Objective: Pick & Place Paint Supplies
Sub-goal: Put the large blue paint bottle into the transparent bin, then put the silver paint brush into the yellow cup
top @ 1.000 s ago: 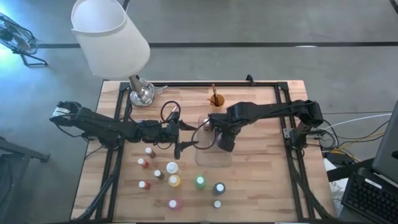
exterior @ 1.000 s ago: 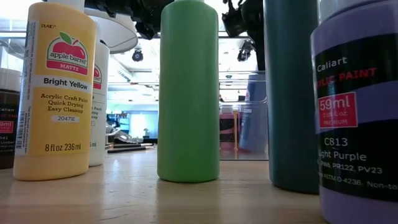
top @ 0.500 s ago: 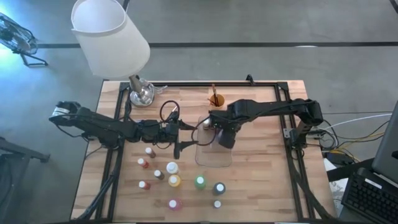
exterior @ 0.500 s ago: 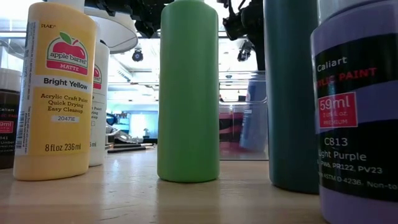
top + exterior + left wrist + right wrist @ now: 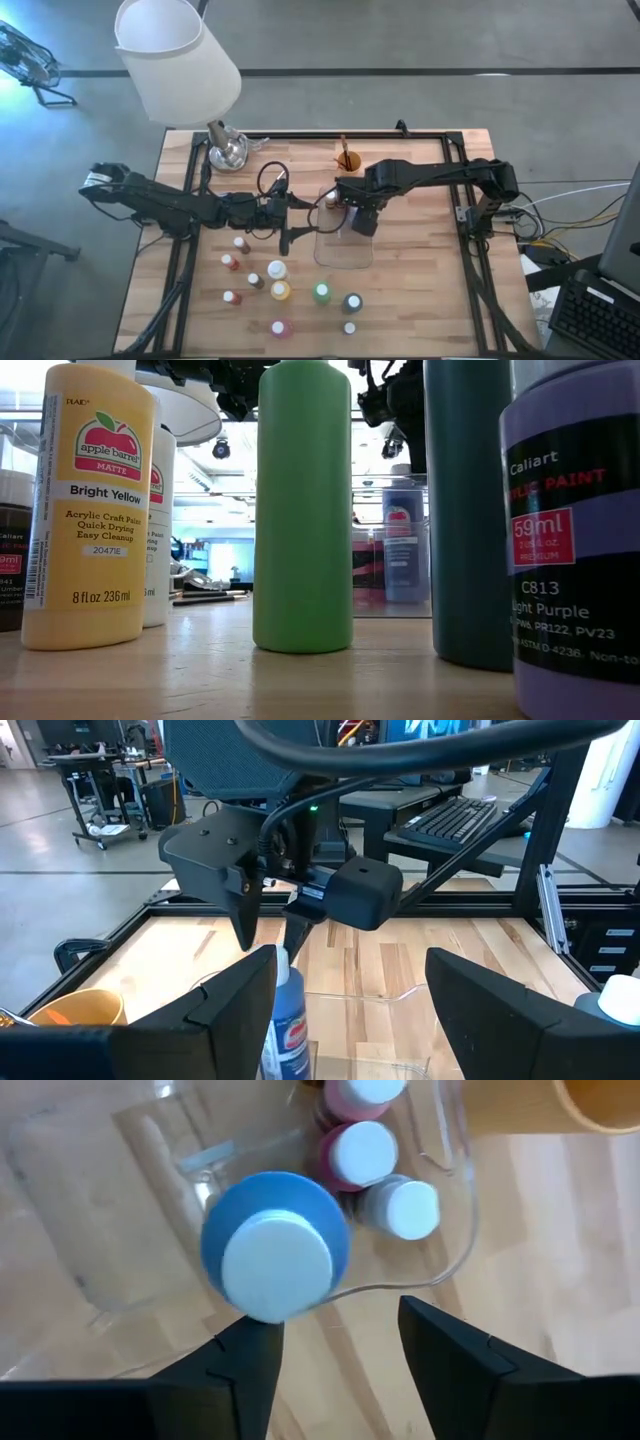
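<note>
My right gripper [image 5: 335, 1320] hovers open over the clear tray [image 5: 343, 250]. Its fingers point down just above the white cap of a blue paint bottle [image 5: 275, 1250], which stands upright on its base inside the tray [image 5: 403, 545]. The left wrist view shows those fingers [image 5: 246, 915] on either side of the cap and above it, and I see no touch. Pink, magenta and small white-capped bottles [image 5: 362, 1152] stand in the tray's far corner. My left gripper [image 5: 350, 960] waits open at the tray's left side [image 5: 298, 222].
Several bottles stand near the table's near edge: white [image 5: 276, 270], yellow [image 5: 281, 291], green [image 5: 321, 293], teal [image 5: 352, 302], pink [image 5: 282, 328], purple [image 5: 349, 327]. An orange cup [image 5: 347, 160] with a brush stands beyond the tray. A lamp [image 5: 175, 60] occupies the far left corner.
The blue bottle leaned inside the tray and now stands upright there. My right gripper has drifted a little toward the table's far edge above it.
</note>
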You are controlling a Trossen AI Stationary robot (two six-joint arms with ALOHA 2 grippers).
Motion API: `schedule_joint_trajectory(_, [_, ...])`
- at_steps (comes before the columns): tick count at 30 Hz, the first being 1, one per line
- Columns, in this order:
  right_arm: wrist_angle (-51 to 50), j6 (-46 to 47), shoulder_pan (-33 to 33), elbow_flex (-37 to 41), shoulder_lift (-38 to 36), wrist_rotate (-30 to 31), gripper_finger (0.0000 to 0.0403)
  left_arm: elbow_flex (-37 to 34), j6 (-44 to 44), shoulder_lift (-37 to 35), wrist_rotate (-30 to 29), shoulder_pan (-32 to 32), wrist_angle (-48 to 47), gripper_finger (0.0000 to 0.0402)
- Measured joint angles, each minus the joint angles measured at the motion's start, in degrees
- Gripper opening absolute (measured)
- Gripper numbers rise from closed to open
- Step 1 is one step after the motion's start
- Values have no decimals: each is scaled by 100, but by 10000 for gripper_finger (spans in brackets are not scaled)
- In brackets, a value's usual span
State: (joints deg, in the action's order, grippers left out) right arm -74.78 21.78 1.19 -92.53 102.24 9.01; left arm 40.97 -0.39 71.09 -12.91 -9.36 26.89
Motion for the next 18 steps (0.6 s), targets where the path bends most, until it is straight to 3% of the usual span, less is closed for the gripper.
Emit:
schedule_joint_trajectory(8, [-298,50,-4,0,-119,56,208,0,-1,0,0,0,-1,262])
schedule_joint_trajectory(18, [-1255,746,-281,0,-581,58,176,0,36,-66,-2,0,-171,262])
